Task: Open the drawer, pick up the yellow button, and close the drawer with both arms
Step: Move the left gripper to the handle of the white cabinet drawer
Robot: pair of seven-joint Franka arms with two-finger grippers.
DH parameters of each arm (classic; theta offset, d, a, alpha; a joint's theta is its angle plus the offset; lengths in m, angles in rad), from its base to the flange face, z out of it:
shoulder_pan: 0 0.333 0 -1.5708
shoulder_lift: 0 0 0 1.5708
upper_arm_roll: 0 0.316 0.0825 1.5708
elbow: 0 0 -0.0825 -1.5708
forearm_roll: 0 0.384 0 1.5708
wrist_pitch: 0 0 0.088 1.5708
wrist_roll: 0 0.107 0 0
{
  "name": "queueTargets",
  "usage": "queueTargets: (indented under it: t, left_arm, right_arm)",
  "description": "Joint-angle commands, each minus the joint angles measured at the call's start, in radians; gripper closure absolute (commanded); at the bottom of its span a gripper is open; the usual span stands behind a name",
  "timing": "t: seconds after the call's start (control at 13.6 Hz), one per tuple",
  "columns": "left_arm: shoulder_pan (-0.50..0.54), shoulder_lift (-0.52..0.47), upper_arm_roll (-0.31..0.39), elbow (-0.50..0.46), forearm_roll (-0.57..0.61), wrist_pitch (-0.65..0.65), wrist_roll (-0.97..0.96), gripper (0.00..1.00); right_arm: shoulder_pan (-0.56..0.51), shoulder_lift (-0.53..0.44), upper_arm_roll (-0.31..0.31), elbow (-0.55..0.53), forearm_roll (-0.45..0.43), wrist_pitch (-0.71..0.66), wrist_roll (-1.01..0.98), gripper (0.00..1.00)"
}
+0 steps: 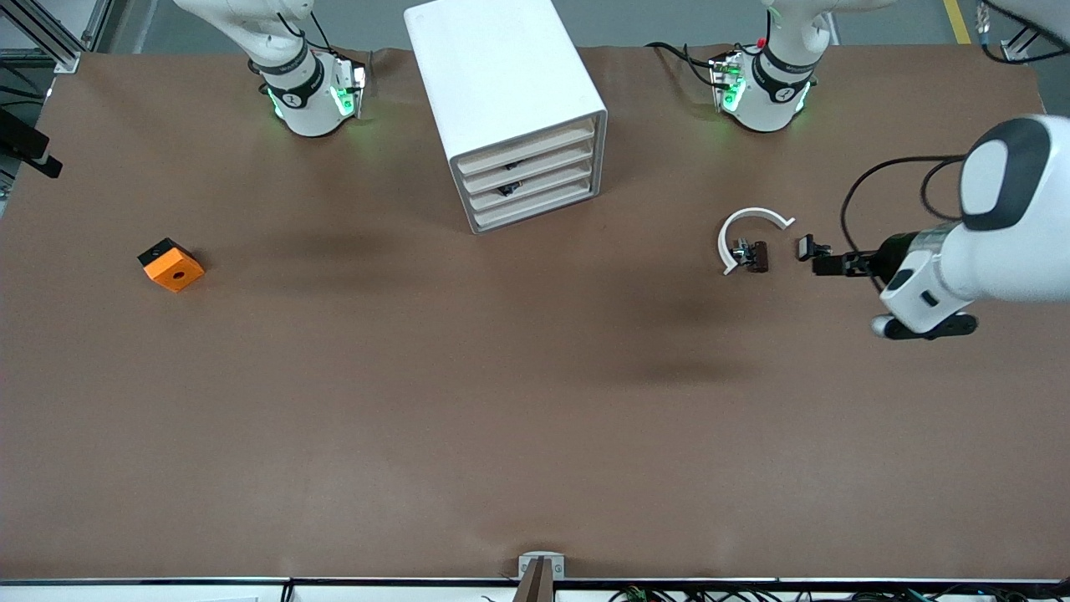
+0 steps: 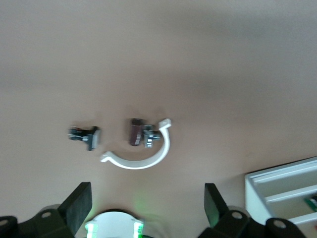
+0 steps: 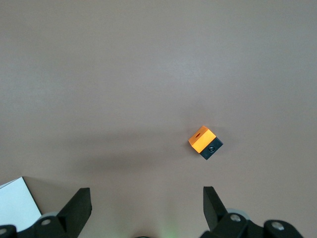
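The white cabinet (image 1: 510, 109) stands between the two arm bases, and its stacked drawers (image 1: 531, 180) are all shut. A corner of the cabinet also shows in the left wrist view (image 2: 282, 193). The button is hidden. My left gripper (image 1: 840, 265) is open and empty, up in the air toward the left arm's end of the table. In the left wrist view its fingers (image 2: 79, 206) stand wide apart around nothing. My right gripper (image 3: 146, 208) is open and empty, high over bare table. Its fingers show at the left edge of the front view.
An orange cube with a black side (image 1: 170, 264) lies toward the right arm's end and shows in the right wrist view (image 3: 205, 142). A white arc (image 1: 752, 238) with a dark clip (image 1: 756, 256) and a second small clip (image 1: 809, 246) lie beside the left gripper.
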Motion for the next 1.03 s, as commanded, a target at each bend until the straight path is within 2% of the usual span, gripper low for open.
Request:
queueTargets:
  t: [0.0, 0.22, 0.59, 0.74, 0.96]
  left_arm:
    - [-0.024, 0.065, -0.003, 0.029, -0.091, 0.023, -0.130, 0.00]
    - [-0.115, 0.113, -0.001, 0.029, -0.128, 0.083, -0.370, 0.00]
    - [-0.257, 0.178, -0.003, 0.052, -0.235, 0.086, -0.882, 0.00]
    - [-0.317, 0.217, -0.003, 0.086, -0.248, 0.073, -1.044, 0.00]
    - [-0.354, 0.303, -0.003, 0.153, -0.364, 0.007, -1.294, 0.00]
  right_arm:
    - [0.003, -0.028, 0.005, -0.024, -0.015, 0.010, 0.011, 0.00]
    - [0.007, -0.026, 0.010, -0.024, -0.015, 0.010, 0.011, 0.00]
    - [0.006, -0.026, 0.010, -0.024, -0.015, 0.010, 0.010, 0.00]
    - [0.006, -0.026, 0.010, -0.025, -0.015, 0.010, 0.010, 0.00]
    - [0.001, -0.026, 0.008, -0.025, -0.015, 0.008, 0.011, 0.00]
